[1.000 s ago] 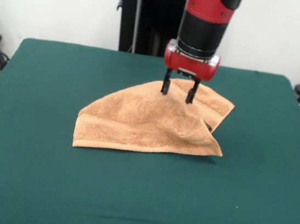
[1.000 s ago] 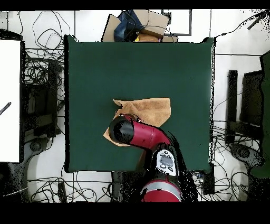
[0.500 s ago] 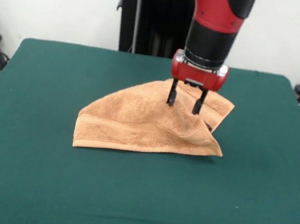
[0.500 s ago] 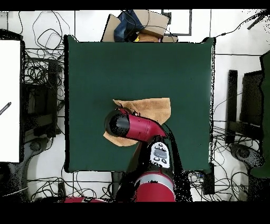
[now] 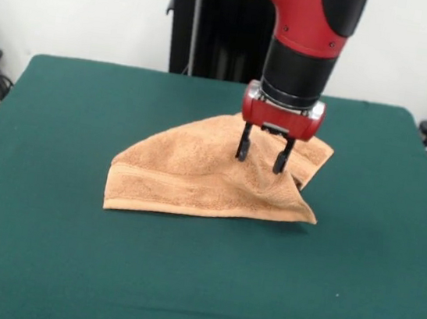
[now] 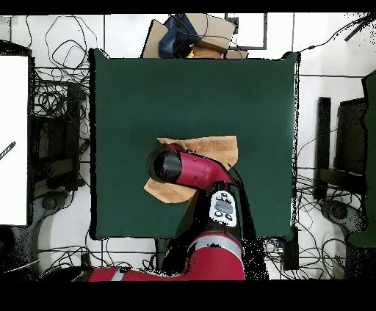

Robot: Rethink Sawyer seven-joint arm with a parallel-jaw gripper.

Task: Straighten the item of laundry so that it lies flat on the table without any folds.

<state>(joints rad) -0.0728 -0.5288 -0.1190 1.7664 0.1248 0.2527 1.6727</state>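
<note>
The orange-tan towel (image 5: 211, 179) lies folded over on itself near the middle of the green table (image 5: 42, 263), a flap doubled at its right corner in the front view. The gripper (image 5: 261, 159) stands right over that folded part, its two black fingers (image 5: 241, 149) spread apart, tips down at the cloth, clamping nothing. Overhead, the red arm (image 6: 194, 170) covers much of the towel.
</note>
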